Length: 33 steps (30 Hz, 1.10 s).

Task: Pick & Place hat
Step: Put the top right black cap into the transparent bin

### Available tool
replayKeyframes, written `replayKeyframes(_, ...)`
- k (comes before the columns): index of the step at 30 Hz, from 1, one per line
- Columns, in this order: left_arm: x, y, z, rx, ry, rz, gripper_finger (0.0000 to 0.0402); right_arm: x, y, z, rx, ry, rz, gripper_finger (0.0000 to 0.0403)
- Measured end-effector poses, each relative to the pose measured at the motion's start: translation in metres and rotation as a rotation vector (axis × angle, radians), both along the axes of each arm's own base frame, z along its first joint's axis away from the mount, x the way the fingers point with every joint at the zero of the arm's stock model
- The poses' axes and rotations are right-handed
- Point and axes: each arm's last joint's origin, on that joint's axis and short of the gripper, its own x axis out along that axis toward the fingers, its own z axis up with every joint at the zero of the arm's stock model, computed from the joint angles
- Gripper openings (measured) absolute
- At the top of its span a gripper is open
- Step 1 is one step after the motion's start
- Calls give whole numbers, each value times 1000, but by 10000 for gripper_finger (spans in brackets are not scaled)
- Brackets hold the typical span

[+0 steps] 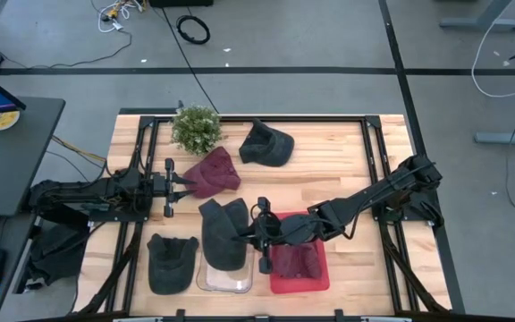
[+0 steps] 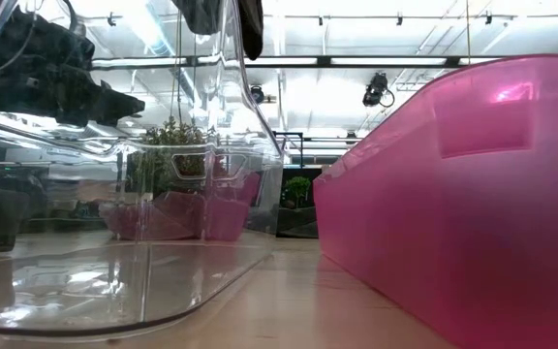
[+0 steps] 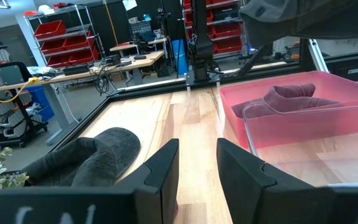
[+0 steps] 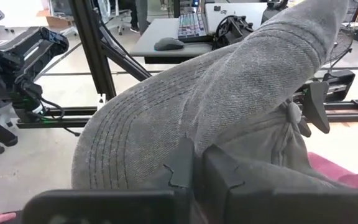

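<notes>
Far left on the worktop (image 1: 347,170): left gripper (image 1: 173,186), waiting just beside a maroon hat (image 1: 211,173), fingers (image 3: 166,165) parted and holding nothing. Behind that, a small potted plant (image 1: 197,128) and a dark hat (image 1: 266,143); nearer the front edge, another dark hat (image 1: 170,262) lying flat. Next rightward, the task's thing: a grey hat (image 1: 223,233), lifted clear of the wood and hanging over a clear bin (image 1: 224,283), pinched by the right gripper (image 1: 256,234). From the right wrist, fingers (image 4: 180,163) pressed together on a fold of the cloth, with the woven cloth and stitched brim rising above them and sagging around them. Looks soft and light, but with a stiff brim, so probably largely keeps its shape rather than drapes and swings; not fragile, not slippery, since the woven cloth gives the pads plenty to bite on. Best taken by a bunched fold or the brim, not a single thin layer that could stretch and creep out. Seems ready for lowering into the clear bin, though hard to judge whether the drooping part hangs wholly inside the rim. Farther right, touching or nearly touching the clear bin, a red bin (image 1: 320,277) with another maroon hat (image 1: 295,261) lying in it, and beyond that the right arm reaching in from the right side.
</notes>
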Motion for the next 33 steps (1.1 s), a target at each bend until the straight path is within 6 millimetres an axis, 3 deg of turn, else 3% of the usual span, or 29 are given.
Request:
replayKeyframes(20, 0, 0, 0, 0, 0, 0, 115, -1, 0, -3, -8, 35, -1, 127)
replayKeyframes(29, 0, 0, 0, 0, 0, 0, 115, -8, -6, -23, -83, 247, 3, 135)
replayKeyframes(33, 0, 0, 0, 0, 0, 0, 115, -13, -11, -31, -147, 362, 87, 135)
